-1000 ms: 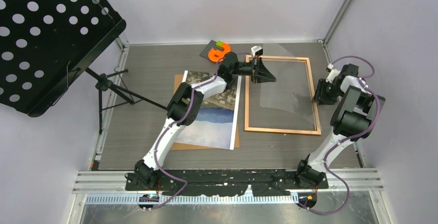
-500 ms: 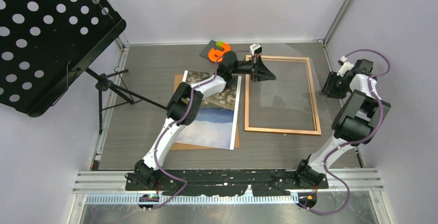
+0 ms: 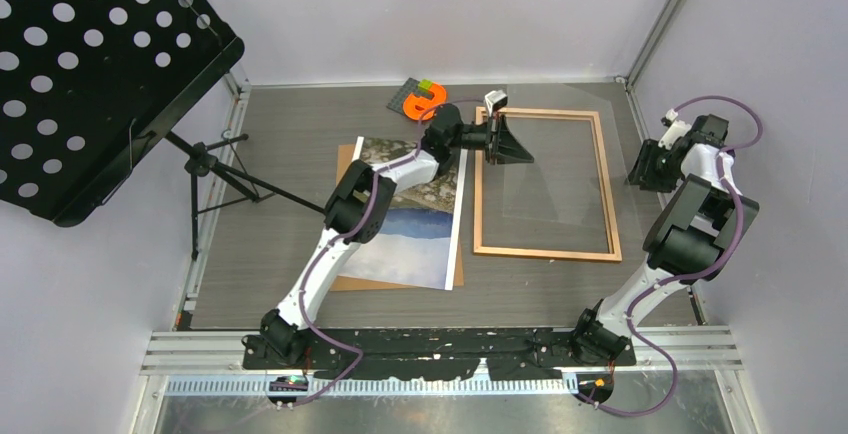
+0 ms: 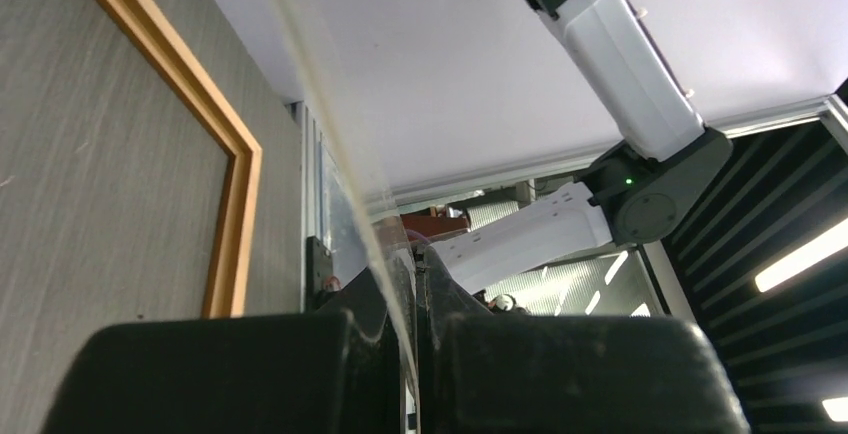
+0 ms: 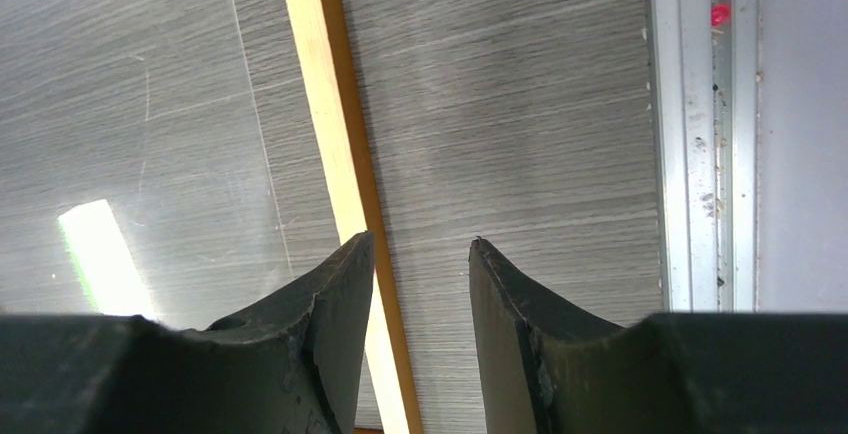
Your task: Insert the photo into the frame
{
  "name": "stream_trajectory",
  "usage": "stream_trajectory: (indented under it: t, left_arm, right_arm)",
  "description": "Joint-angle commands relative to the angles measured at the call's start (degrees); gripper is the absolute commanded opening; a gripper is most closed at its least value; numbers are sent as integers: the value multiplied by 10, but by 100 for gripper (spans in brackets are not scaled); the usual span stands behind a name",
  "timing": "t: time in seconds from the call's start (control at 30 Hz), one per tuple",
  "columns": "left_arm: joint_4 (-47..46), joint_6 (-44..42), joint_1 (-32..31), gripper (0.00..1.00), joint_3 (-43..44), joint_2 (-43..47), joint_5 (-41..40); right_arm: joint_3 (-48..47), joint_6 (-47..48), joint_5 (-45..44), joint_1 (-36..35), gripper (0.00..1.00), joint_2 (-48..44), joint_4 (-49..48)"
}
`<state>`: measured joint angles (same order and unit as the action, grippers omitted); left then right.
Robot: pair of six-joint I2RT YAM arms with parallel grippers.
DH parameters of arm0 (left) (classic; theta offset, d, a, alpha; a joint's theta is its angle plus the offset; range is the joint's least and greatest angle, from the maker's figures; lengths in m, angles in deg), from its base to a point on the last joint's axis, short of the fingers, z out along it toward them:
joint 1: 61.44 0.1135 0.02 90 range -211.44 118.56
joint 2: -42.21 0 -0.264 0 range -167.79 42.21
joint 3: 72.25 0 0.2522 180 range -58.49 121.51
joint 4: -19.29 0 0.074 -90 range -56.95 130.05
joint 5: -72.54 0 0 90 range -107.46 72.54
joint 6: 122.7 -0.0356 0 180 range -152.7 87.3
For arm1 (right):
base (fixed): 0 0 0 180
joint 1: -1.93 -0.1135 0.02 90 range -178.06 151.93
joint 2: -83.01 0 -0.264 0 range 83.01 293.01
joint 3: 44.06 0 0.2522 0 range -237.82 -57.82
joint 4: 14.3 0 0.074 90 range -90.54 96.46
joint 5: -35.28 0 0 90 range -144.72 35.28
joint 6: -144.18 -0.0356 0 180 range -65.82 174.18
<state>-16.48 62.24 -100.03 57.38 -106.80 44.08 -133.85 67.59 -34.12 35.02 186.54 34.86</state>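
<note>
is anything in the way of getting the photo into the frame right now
Yes. A clear sheet, pinched in the left gripper, hangs tilted over the frame's opening, where the photo must go. The left arm also stretches across the photo, which lies on a brown board left of the frame.

No lettering can be read — the dark pad (image 3: 404,94) far back may carry some, too small.

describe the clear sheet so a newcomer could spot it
Find the light wooden frame on the right half of the table. Over its opening is the clear sheet, pinched near the middle of its left edge by the left pincer. Unlike the photo and brown board beside it, it is see-through, showing only faint edges and glare.
</note>
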Motion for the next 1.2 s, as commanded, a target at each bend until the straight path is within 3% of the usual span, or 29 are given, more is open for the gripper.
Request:
stream_trajectory:
  t: [0.0,0.53,0.8,1.17]
  left_arm:
    - [1,-65,-5,0,1,-31,4]
    - [141,-221,-7,0,-97,-6,-47]
    - [166,-259,4,0,-147,32,-79]
    - [191,-268,12,0,-153,56,-91]
  right_arm:
    - [-13,2,-30,5,47,-25,-13]
    - [-15,12,-107,4,47,-33,-23]
    - [-5,13,-97,4,47,-29,-26]
    - [5,2,-80,-12,47,-14,-38]
